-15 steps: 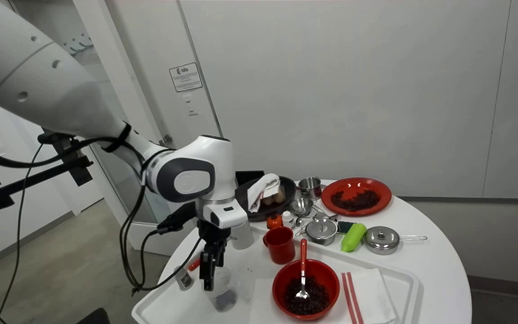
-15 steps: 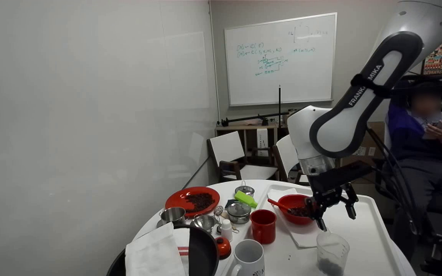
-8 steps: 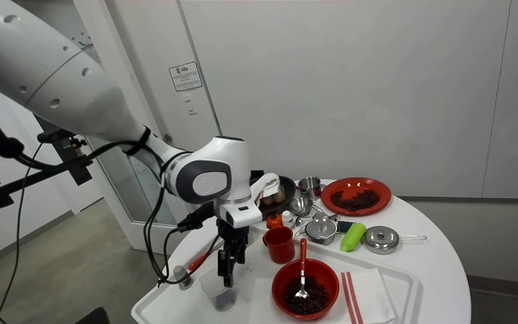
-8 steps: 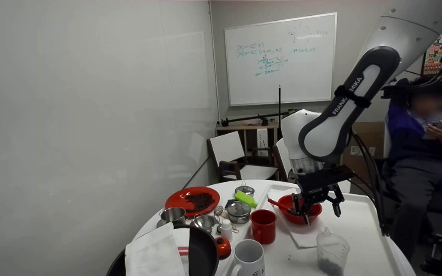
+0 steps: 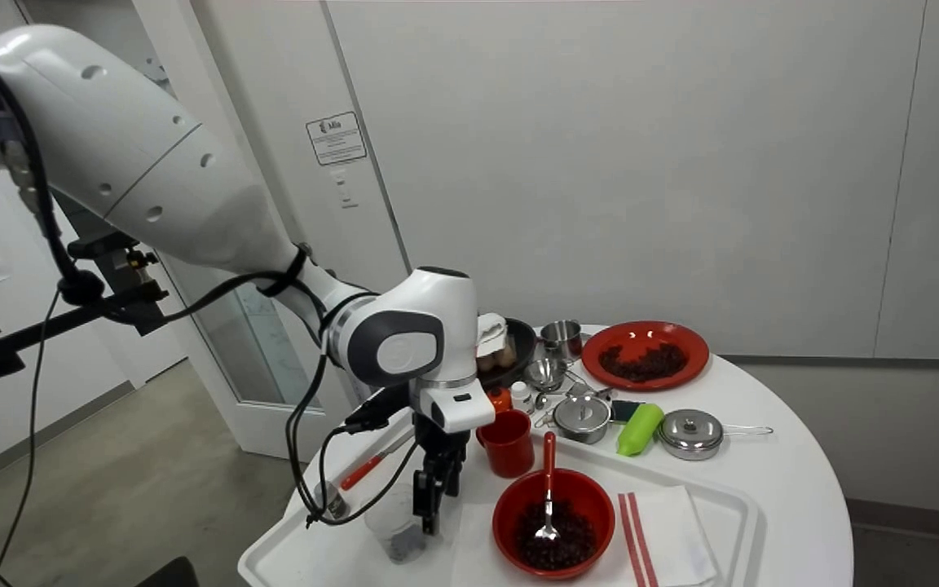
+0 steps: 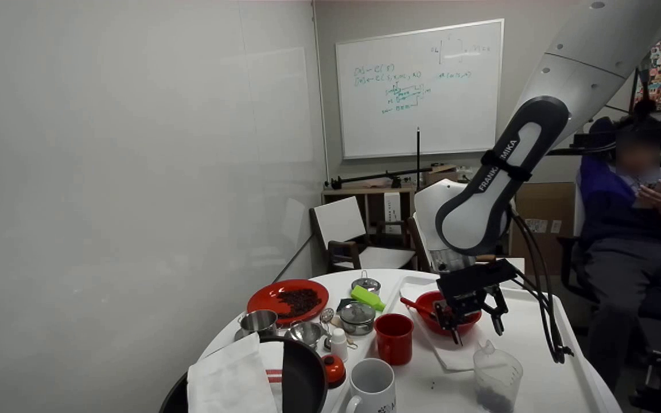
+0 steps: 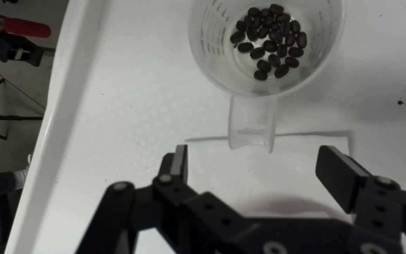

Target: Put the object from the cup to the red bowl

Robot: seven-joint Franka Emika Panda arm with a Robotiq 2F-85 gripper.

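Coffee beans [image 7: 270,46] lie inside the translucent measuring cup [image 6: 497,371], its tab [image 7: 251,121], likely a handle, pointing between the fingers [image 7: 340,178]. These stand wide apart, holding nothing, presumably spread to straddle that tab so the cup can be tipped. Nearby, the red bowl [image 5: 518,496] already holds dark bits [image 5: 575,540] and a red-handled utensil [image 5: 549,479].
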